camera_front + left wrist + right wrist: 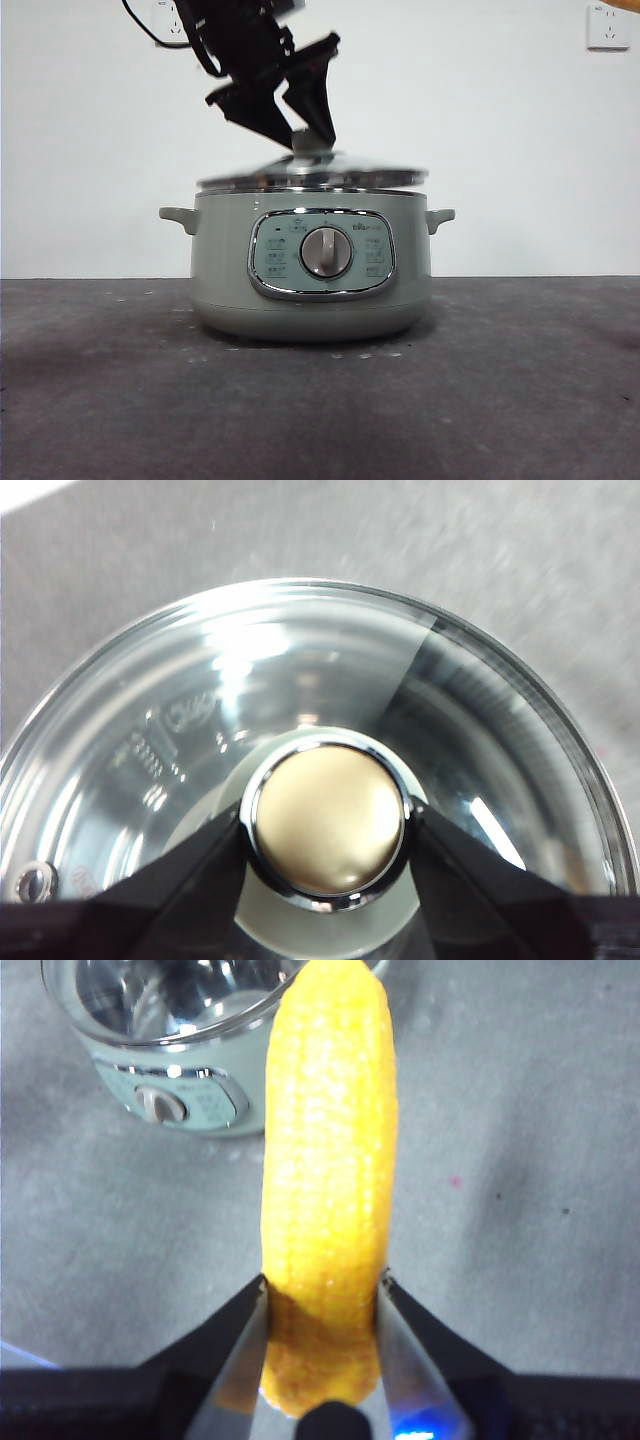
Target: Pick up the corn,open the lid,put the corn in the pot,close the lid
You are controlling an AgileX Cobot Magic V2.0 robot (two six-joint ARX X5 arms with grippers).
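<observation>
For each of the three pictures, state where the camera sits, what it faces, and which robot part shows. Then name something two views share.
Front view: low at table height, facing the pot; left gripper above.
Left wrist view: above the lid, jaws closed on its knob.
Right wrist view: right gripper holding the corn, table below.
Shared: pot and lid appear in all three.

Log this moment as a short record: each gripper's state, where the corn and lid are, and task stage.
left gripper: shut on the round knob of the domed glass lid, fingers either side
lid position: tilted, just above the rim of the sage-green electric pot
right gripper: shut on the glossy yellow corn cob, held in the air away from the pot
stage: corn picked up, lid being handled, corn not yet in the pot
</observation>
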